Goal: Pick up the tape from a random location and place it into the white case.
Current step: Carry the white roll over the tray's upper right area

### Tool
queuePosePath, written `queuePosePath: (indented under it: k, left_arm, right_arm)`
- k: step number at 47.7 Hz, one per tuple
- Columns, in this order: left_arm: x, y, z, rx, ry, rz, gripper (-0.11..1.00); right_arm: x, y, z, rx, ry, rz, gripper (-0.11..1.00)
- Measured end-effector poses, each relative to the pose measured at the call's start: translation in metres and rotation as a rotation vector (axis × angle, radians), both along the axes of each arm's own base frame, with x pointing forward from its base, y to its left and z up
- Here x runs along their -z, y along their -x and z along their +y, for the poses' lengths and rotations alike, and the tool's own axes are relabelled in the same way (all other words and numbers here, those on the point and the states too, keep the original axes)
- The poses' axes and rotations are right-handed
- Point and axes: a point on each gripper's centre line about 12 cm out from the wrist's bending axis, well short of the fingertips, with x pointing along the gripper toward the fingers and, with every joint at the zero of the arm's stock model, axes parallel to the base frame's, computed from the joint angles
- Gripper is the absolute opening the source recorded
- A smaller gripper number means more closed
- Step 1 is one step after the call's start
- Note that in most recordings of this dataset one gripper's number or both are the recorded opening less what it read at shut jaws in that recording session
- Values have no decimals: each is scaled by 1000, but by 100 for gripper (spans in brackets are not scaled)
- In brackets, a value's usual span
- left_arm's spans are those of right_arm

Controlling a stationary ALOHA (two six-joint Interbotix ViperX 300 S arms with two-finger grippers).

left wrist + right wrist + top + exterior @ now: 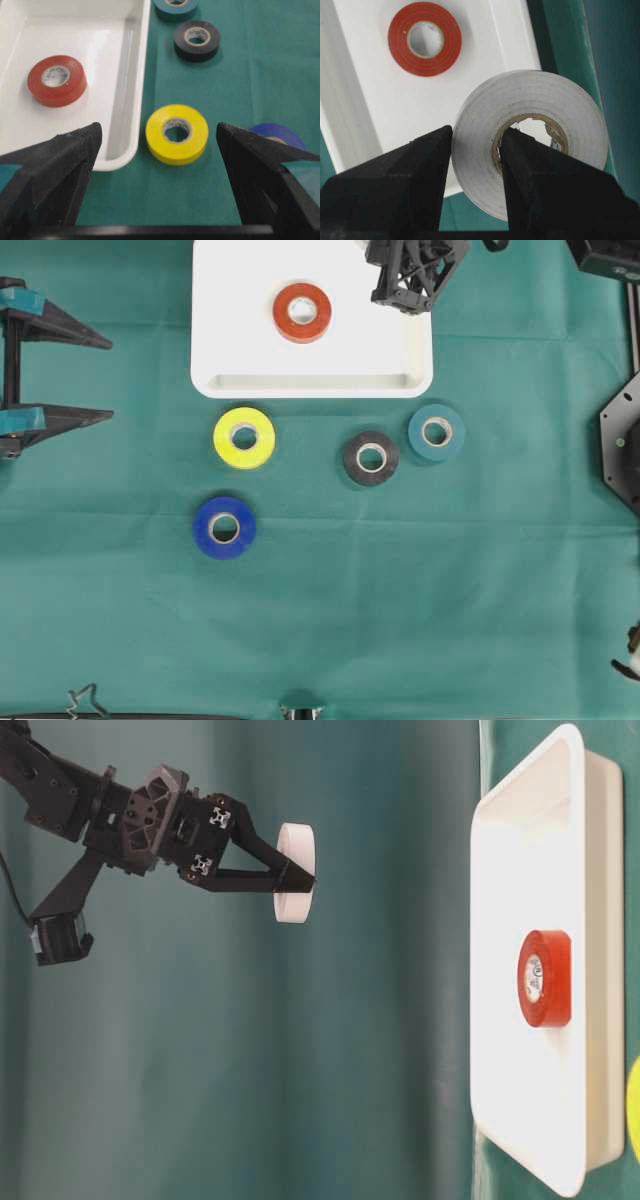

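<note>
White tape roll [530, 140]: light, stiff ring, likely smooth-sided; best taken through the core, across one wall. Pinched so by the right tool [475, 145], held above the white case [215, 340], far right corner. Left tool [157, 145]: spread, empty.

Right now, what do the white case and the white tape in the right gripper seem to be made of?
White case: probably glossy moulded plastic; its rim reflects light. White tape: seemingly matte vinyl wound on a brown, cardboard-like core, held in the right gripper.
</note>
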Motion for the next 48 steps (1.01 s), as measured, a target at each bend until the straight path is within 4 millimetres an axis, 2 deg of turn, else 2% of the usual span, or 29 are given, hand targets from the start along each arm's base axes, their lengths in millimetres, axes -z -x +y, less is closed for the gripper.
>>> queuePosePath:
  k: [10, 22, 28, 35, 48]
  left_arm:
    - [0, 0, 0, 0, 0, 2, 94]
    - [0, 0, 0, 0, 0, 2, 94]
    - [0, 0, 0, 0, 0, 0, 94]
    - [0, 0, 0, 0, 0, 2, 94]
    - [0, 0, 0, 0, 0, 0, 94]
  right_arm:
    - [1, 0, 0, 4, -3, -2, 33]
    - [18, 1, 1, 4, -8, -4, 33]
    - [44, -3, 1, 4, -23, 3, 33]
    - [89, -8, 1, 7, -47, 24, 33]
    - [157, -16, 1, 3, -83, 58, 33]
